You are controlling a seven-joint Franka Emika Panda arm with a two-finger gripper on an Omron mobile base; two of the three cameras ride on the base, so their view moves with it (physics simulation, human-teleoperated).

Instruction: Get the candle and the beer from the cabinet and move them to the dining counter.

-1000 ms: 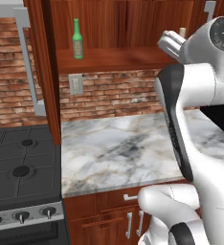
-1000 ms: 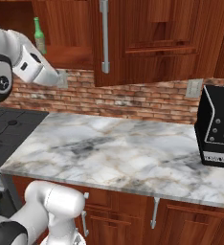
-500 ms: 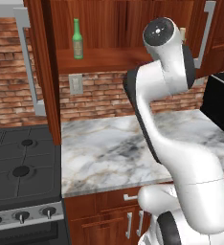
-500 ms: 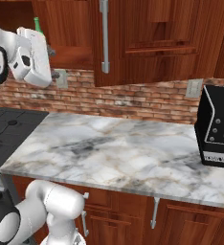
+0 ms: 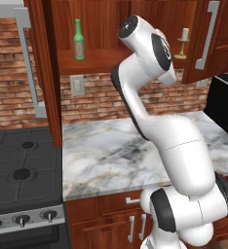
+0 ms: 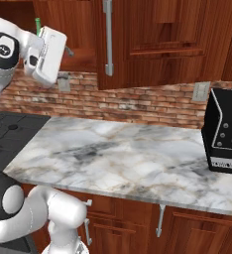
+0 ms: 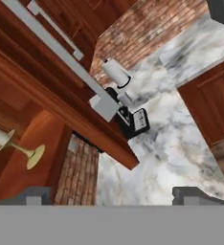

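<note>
In the left base view the beer (image 5: 79,40) stands upright on the open cabinet (image 5: 94,58) shelf, well to the left of the raised hand. The candle (image 5: 183,42) stands on the same shelf, just right of the hand. In the hand view the gripper (image 7: 111,195) has its jaws spread wide with nothing between them; the candle (image 7: 16,145) lies up and left of the left fingertip (image 7: 35,195).

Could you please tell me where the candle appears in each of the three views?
Left base view: candle upper right, on the cabinet shelf.
Right base view: not in it.
Hand view: candle lying sideways at left edge.
Shared landmark: the open cabinet door's silver handle.
</note>
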